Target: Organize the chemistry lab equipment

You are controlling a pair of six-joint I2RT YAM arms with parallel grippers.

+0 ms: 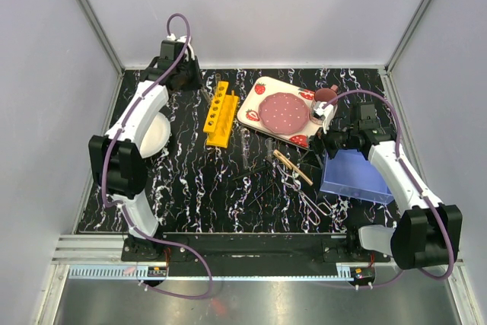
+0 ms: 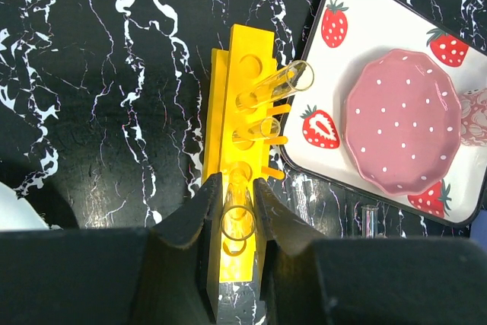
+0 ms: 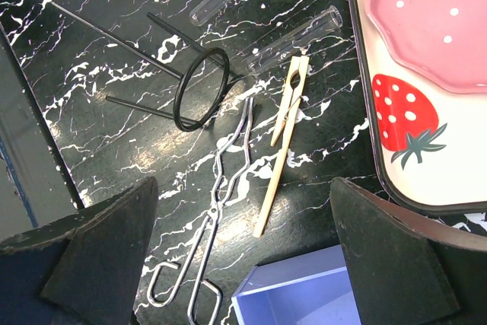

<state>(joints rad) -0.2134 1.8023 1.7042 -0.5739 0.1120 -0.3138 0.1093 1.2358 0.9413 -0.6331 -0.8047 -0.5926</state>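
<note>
On the left, over the yellow rack [image 2: 245, 51]: left gripper [image 2: 237, 222] clenched on a glass tube [image 2: 237, 207], pads touching its two sides, tube tilted with its foot slanting toward the rack. Farther along the rack, away from the jaws, two more tubes [image 2: 272, 85] already seated, leaning toward the strawberry tray [image 2: 373, 13] just right of the rack. Judged the placing step, with the tube still to be straightened and lowered into a hole before release on this side. Well right of the rack, flat on the black marbled table [image 3: 114, 150]: black ring rod [image 3: 201, 89], loose tubes [image 3: 293, 39], wooden clamp [image 3: 283, 135], scissor-handled forceps [image 3: 221, 203]. Above these, right gripper [image 3: 243, 264] spread wide and empty. Forceps and clamp side by side below the gap, long axes roughly square to the line between the two fingers, so set for closing across the thin width; probably a plain descent, no wrist turn. Far nearer this pile than the left arm, so the right arm's pick
</note>
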